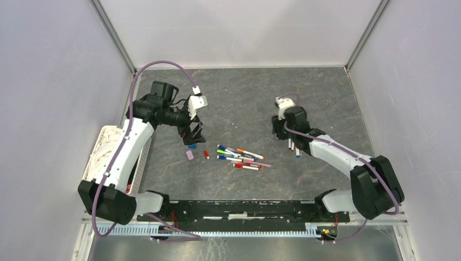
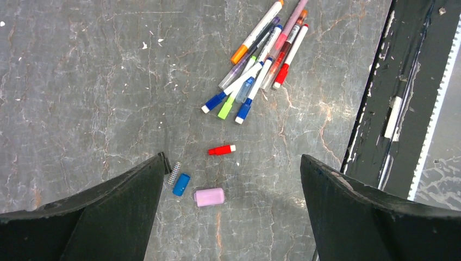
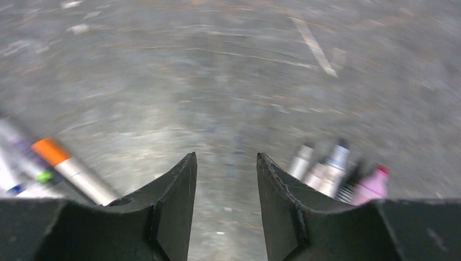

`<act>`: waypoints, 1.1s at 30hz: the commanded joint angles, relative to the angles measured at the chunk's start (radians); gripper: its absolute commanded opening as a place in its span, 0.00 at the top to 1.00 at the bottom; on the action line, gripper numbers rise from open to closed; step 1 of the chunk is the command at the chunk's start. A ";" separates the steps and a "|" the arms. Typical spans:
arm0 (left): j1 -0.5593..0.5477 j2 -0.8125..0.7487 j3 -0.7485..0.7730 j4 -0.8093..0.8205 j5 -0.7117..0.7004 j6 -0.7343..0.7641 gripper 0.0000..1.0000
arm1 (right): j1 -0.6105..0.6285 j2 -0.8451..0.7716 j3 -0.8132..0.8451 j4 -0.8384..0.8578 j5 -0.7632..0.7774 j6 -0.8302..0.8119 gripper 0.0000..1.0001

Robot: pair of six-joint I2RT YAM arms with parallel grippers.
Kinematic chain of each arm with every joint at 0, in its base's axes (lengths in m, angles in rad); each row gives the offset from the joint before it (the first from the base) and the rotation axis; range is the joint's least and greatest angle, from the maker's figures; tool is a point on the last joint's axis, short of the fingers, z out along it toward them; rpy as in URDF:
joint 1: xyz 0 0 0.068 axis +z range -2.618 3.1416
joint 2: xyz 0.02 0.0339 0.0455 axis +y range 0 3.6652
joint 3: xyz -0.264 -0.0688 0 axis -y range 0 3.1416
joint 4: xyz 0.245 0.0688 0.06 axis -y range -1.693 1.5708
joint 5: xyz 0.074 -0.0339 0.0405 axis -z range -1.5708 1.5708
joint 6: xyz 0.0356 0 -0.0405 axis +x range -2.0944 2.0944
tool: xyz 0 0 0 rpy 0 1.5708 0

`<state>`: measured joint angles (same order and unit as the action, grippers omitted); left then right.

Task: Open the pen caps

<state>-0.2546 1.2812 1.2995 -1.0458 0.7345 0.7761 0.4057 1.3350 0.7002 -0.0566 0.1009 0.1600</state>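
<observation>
Three loose pen caps lie on the grey table below my left gripper (image 2: 234, 159): a blue one (image 2: 181, 184), a lilac one (image 2: 210, 197) and a red one (image 2: 222, 150). That gripper hangs over them wide open and holds nothing. A heap of capped pens (image 2: 261, 54) lies just beyond; in the top view the heap (image 1: 242, 157) sits mid-table. My right gripper (image 3: 225, 156) is open with only bare table between its fingers. A few pens (image 3: 326, 171) lie close on its right and an orange-ended pen (image 3: 60, 160) on its left.
A white basket (image 1: 108, 147) stands at the table's left edge under my left arm. A small checkered silver piece (image 2: 174, 173) lies beside the blue cap. The black base rail (image 1: 239, 209) runs along the near edge. Grey walls enclose the table.
</observation>
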 commanded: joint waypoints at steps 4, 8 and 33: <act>0.015 -0.048 0.029 0.004 -0.007 -0.054 0.00 | 0.216 0.141 0.147 -0.063 -0.278 -0.212 0.56; 0.021 -0.056 0.019 0.000 -0.008 -0.046 0.00 | 0.258 0.168 0.100 -0.053 -0.318 -0.224 0.58; 0.021 -0.043 0.015 -0.056 0.010 -0.004 0.00 | 0.298 0.192 0.095 -0.100 -0.218 -0.236 0.65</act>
<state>-0.2371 1.2476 1.3006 -1.0737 0.7330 0.7658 0.7006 1.5333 0.7261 -0.1272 -0.1463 -0.0551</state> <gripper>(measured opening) 0.996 0.351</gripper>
